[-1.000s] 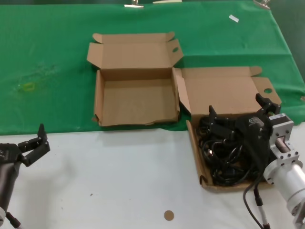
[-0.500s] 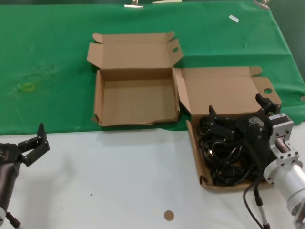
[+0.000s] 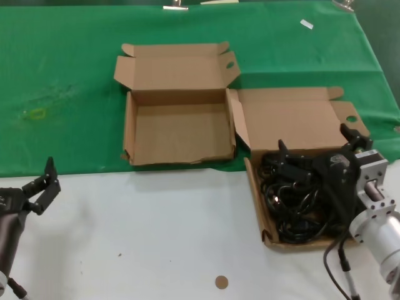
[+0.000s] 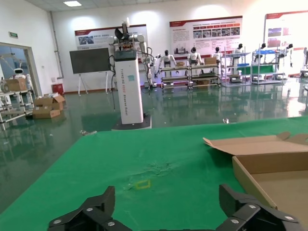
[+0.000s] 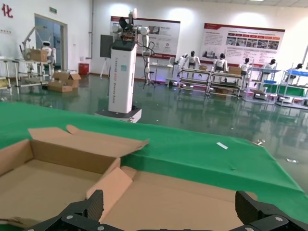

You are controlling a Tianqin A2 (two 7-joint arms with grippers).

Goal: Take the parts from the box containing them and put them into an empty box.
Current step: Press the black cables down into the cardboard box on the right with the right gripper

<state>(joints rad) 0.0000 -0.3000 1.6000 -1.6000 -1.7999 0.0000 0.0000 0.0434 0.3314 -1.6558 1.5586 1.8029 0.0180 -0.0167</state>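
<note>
Right gripper slightly further right over the parts than before.

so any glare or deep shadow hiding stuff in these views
Head view: even light, but the black rubber-coated power cords merge into one dark tangle with the right gripper. Both wrist views: ceiling lights glare off the glossy hall floor; nearby cardboard stays readable.

Head camera high, looking down on table, wrist cameras low, facing outward — sharing the empty box.

Empty box open-topped, folded-back lid at its far side, cord-filled box lid flap abutting its right wall
</note>
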